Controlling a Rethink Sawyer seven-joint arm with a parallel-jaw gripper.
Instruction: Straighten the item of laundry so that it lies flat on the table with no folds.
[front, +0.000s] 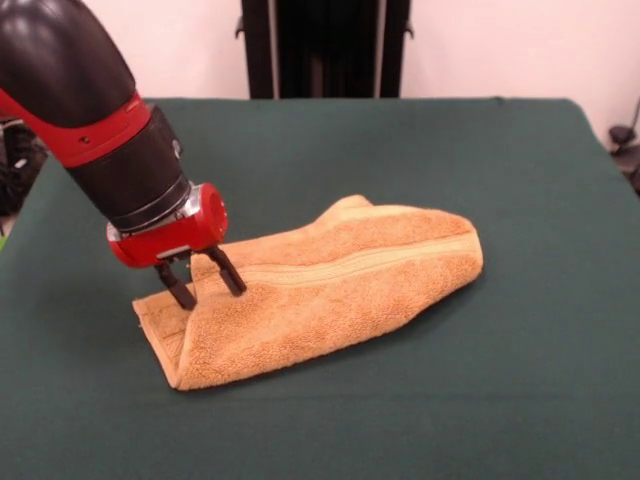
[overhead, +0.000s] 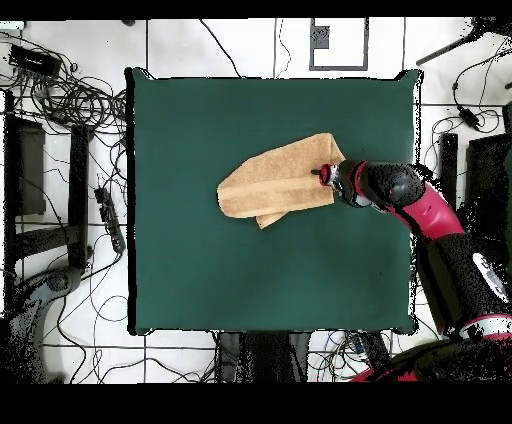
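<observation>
A: Which step?
B: Grasping. The gripper (front: 201, 284) has its fingers (front: 179, 288) spread, tips down on the end of the folded towel (front: 330, 295), mid-table (front: 420, 150).
A: Next?
B: Probably pinch the top layer and draw it open.

In the overhead view, a pale tiled floor (overhead: 180, 45) surrounds the desk. Well to the picture's left of the end effector (overhead: 325, 173), beyond the desk's edge, lies a tangle of black cables (overhead: 70, 95), with a black power strip (overhead: 108, 215) below it and a flat dark case (overhead: 25, 165) further out. Above the end effector, past the desk's edge, a white square panel (overhead: 335, 42) lies on the floor. In the front view, a plain white wall (front: 480, 45) stands behind.
</observation>
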